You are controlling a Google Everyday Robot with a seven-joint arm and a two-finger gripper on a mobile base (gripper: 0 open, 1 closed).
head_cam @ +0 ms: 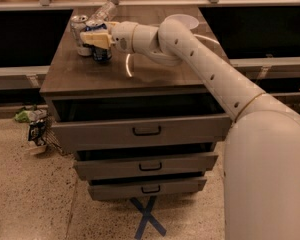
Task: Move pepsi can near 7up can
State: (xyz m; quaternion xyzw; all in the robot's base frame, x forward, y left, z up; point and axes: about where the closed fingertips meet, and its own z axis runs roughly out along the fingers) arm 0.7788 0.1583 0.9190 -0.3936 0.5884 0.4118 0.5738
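The dark blue pepsi can [102, 53] stands on the wooden cabinet top [140, 69] near its far left corner. My gripper [96, 37] reaches in from the right and its pale fingers [92, 36] are opening around the can's upper half. The whitish 7up can [80, 34] with green marks stands upright just left of the pepsi can, almost touching it.
A clear plastic bottle [104, 11] lies behind the cans. A white bowl [184, 20] sits at the back, partly behind my arm. The cabinet has three drawers [145, 130], all slightly open. Litter [32, 124] lies on the floor at the left.
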